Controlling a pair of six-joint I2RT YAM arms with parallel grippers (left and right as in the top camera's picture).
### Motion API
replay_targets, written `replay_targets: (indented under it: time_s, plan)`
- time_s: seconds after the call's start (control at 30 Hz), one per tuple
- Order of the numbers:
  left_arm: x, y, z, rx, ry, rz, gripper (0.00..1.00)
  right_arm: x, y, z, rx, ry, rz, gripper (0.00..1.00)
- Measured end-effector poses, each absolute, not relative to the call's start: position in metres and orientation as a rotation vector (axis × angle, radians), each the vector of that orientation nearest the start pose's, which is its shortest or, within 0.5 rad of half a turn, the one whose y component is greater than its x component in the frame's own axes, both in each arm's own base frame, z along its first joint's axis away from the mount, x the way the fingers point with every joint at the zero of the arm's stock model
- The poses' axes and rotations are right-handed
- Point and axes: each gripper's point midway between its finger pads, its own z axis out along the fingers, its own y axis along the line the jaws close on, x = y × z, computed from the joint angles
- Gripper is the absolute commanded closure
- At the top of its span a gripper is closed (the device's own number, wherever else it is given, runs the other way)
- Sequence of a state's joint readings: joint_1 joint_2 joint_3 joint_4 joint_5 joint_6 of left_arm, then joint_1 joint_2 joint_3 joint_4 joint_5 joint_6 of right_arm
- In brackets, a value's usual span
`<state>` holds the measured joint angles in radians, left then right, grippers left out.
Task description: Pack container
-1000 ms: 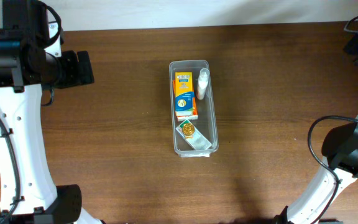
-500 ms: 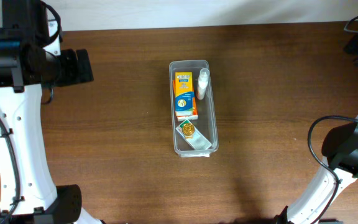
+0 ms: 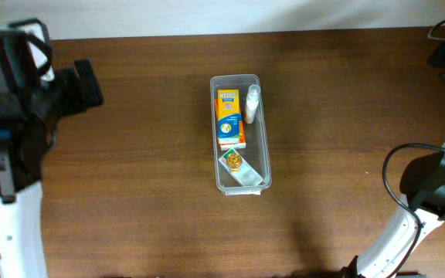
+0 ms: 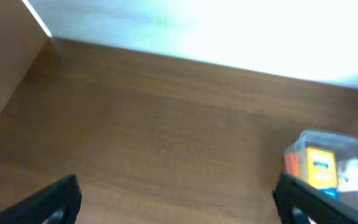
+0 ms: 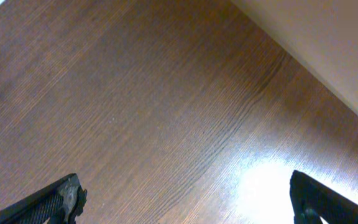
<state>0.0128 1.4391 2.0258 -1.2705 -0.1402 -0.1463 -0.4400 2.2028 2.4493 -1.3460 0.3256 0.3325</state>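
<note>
Left arm (image 3: 10, 131) high, jaws wide apart

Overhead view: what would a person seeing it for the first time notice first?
The clear container in the middle of the brown table draws the eye, because a bright orange box lies inside it beside a white bottle, with a small packet at the end lower in the picture. At the left edge the left arm looks large and blurred, and the left hand is open, far from the container.
</note>
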Motion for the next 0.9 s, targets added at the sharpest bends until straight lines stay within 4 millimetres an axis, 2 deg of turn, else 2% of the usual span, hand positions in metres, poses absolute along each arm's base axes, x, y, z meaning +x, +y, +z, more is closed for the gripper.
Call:
replay_targets:
  time_s: [0.03,0.1,0.23,0.33,0.43,0.63,0.8,0.9]
  plan:
    - [0.343,0.029,0.392,-0.255,2.239,0.091,0.01,0.435,-0.266,0.233,1.096,2.416,-0.469,0.02]
    - [0.351,0.030,0.374,-0.256,2.218,0.093,0.01,0.435,-0.266,0.233,1.095,2.417,-0.469,0.02]
    - [0.360,0.031,0.315,-0.261,2.232,0.103,0.01,0.435,-0.266,0.234,1.095,2.417,-0.470,0.02]
    - [0.360,0.032,0.287,-0.262,2.182,0.101,0.01,0.435,-0.266,0.234,1.095,2.416,-0.470,0.02]
    - [0.349,0.032,0.276,-0.264,2.092,0.092,0.01,0.435,-0.266,0.234,1.096,2.416,-0.473,0.02]
    - [0.315,0.033,0.267,-0.265,1.926,0.077,0.01,0.434,-0.266,0.234,1.096,2.417,-0.473,0.02]
    - [0.292,0.033,0.239,-0.264,1.859,0.068,0.01,0.435,-0.266,0.234,1.096,2.416,-0.474,0.02]
    - [0.281,0.033,0.229,-0.264,1.810,0.062,0.01,0.435,-0.266,0.234,1.096,2.415,-0.474,0.02]
